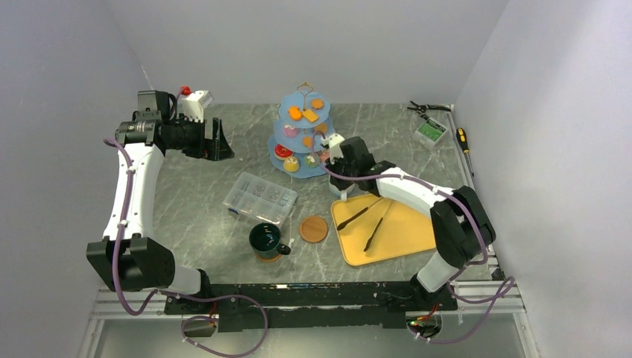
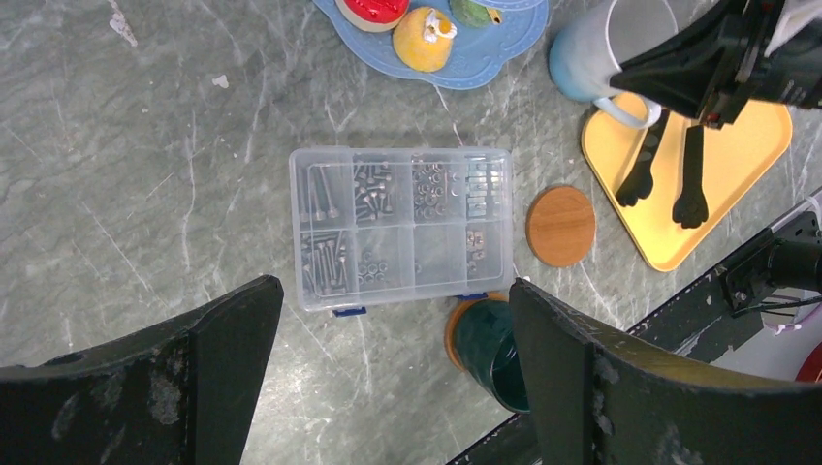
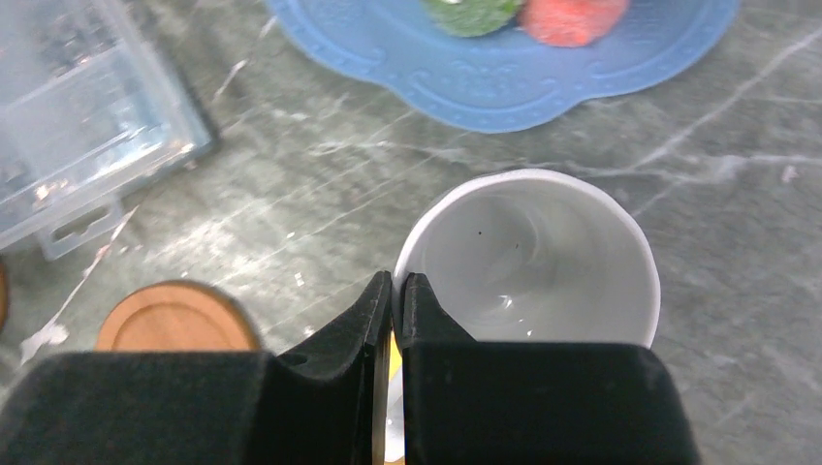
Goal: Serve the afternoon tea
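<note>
On the counter (image 1: 201,186), the 3-tier stand (image 1: 286,139) sits at the back. The left claw (image 2: 393,291) hangs wide open. The right claw (image 3: 396,283) pinches the rim of the white mug (image 3: 528,257) beside the stand. The dark-green mug (image 1: 264,239) stands near the front.

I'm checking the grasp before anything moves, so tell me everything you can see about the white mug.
The white mug is a glossy, ceramic-looking cup with a round rim and a loop handle, and it is empty inside. It is upright, mouth up, between the blue stand's bottom tier and the yellow tray, at the tray's corner. The right gripper is closed at its near rim, seemingly pinching the wall. Whether its base rests on the table cannot be told.
</note>
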`<state>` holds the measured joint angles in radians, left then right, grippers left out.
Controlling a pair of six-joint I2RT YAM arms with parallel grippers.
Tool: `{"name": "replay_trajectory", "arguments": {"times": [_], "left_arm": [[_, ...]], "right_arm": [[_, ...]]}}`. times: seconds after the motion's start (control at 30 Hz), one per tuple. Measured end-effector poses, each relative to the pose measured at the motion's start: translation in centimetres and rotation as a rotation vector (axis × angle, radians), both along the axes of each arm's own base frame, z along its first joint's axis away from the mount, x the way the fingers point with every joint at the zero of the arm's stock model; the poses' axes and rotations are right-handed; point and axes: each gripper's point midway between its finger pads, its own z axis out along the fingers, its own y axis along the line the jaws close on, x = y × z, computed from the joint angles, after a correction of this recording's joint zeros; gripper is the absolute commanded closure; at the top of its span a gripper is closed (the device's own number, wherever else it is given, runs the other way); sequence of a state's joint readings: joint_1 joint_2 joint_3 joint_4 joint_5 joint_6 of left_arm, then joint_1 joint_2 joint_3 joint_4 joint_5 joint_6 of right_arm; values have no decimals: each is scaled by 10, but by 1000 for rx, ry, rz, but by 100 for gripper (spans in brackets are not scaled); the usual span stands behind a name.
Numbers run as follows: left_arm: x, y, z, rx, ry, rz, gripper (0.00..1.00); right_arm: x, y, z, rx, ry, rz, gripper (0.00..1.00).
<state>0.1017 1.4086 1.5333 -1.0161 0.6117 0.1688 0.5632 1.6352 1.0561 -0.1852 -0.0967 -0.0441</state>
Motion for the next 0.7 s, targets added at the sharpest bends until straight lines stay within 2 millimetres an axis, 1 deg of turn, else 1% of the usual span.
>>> {"name": "replay_trajectory", "arguments": {"times": [0.23, 0.27, 0.3, 0.33, 0.4, 0.47, 0.5, 0.6, 0.67, 0.7], "left_arm": [[-1, -2, 1, -10, 0, -12, 7], [-1, -4, 1, -18, -1, -17, 7], [-2, -5, 2, -24, -2, -23, 7], [-2, -7, 2, -32, -2, -31, 7], [-4, -11, -1, -39, 6, -45, 7], [-6, -20, -6, -42, 23, -70, 7], [-7, -27, -9, -39, 30, -92, 7], [-11, -58, -20, -24, 52, -186, 7], [-13, -78, -27, -10, 65, -244, 7], [-14, -86, -31, -2, 71, -269, 7]], "right_arm": [[-35, 29, 0, 20, 1, 124, 100], [-38, 33, 0, 22, 1, 139, 98], [-41, 36, 0, 24, 2, 152, 93], [-44, 39, 0, 26, 1, 164, 85], [-48, 44, 0, 29, 4, 184, 62], [-53, 47, -2, 33, 18, 196, 48], [-55, 48, -3, 30, 23, 202, 42], [-60, 48, 0, 37, 20, 202, 26], [-64, 42, 7, 48, 2, 183, 21], [-67, 37, 14, 57, -17, 172, 20]]}}
